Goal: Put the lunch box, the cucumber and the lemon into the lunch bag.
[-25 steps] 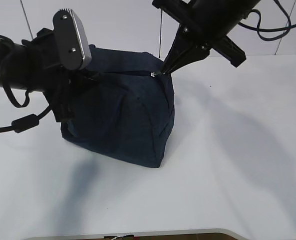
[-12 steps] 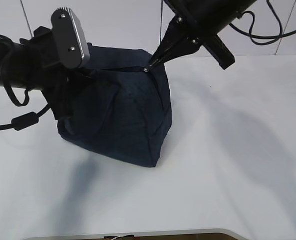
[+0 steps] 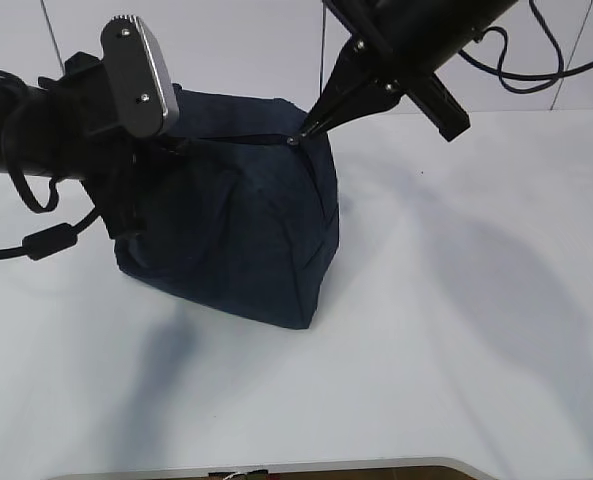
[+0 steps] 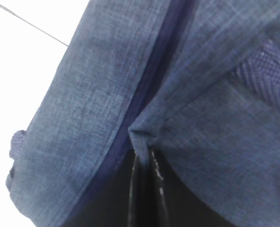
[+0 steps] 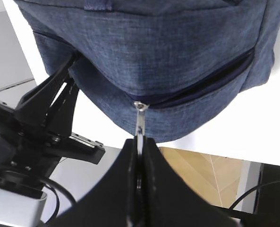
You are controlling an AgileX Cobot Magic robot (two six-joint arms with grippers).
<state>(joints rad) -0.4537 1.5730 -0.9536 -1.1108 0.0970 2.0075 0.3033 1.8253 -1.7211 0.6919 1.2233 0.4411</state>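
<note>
A: Where is the lunch bag (image 3: 236, 230)?

B: Standing on the white table (image 3: 456, 330), left of centre in the exterior view, between the two arms. It is dark navy fabric, and its top leans a little toward the right arm.

A: What is the right gripper (image 5: 139, 142) doing?

B: Its jaws are pressed together on the silver zipper pull (image 5: 139, 120) at the bag's right upper corner. The slider sits at the end of the dark zipper line (image 5: 210, 78).

A: And the left gripper (image 4: 146, 163)?

B: Closed too, pinching a fold of the bag's fabric right beside the zipper at the opposite end. A woven handle (image 4: 265, 75) lies just to one side of it.

A: Lunch box, cucumber, lemon?

B: None shows in any view; I cannot tell what the bag holds.
</note>
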